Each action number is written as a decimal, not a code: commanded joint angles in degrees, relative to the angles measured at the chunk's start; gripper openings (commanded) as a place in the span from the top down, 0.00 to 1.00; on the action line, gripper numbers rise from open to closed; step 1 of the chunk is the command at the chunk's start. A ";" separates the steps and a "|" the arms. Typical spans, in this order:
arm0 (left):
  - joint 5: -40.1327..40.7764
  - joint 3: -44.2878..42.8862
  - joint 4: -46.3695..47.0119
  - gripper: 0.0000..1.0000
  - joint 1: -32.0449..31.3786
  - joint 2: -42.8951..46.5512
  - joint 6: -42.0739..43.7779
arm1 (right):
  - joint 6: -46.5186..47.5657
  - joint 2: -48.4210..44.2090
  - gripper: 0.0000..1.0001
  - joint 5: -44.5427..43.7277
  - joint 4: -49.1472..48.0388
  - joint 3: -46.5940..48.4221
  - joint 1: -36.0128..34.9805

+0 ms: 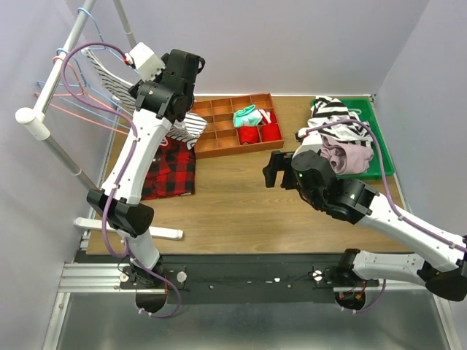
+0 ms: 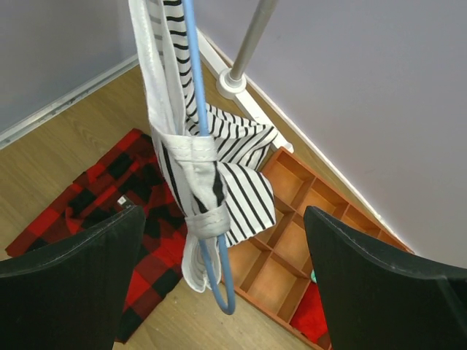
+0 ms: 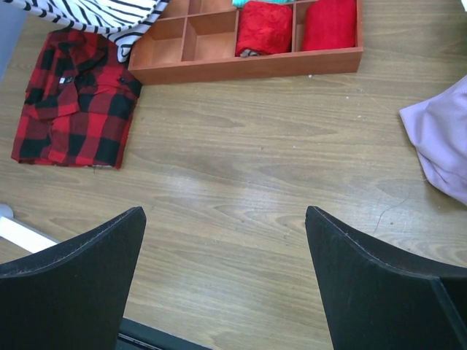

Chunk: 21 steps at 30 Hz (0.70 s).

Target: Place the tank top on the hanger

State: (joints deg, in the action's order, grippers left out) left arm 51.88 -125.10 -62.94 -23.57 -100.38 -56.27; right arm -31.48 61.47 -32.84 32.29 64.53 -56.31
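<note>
Black fingers of your left gripper stand wide apart, holding nothing. Beyond them the tank top hangs bunched on the hanger, out at ten o'clock over the table. Your right gripper hovers mid-table, gaping wide too, empty. That fabric looks soft, light and slippy on thin wire, so pinch the thick seamed strap, not the loose body.

The soft white tank top has thin black stripes. The thin wire hanger is light blue. The folded checked shirt is red and black. The divided wooden tray is orange-brown, with 2 red cloths.
</note>
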 commanded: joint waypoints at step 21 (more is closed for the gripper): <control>12.81 -2.78 -3.25 0.01 -10.61 3.52 1.69 | 0.20 -6.10 0.02 -1.44 -0.48 -3.18 -0.38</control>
State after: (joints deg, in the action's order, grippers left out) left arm 59.51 -126.02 -66.57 -31.94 -99.72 -56.16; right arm -31.46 56.49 -32.27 32.23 62.28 -56.31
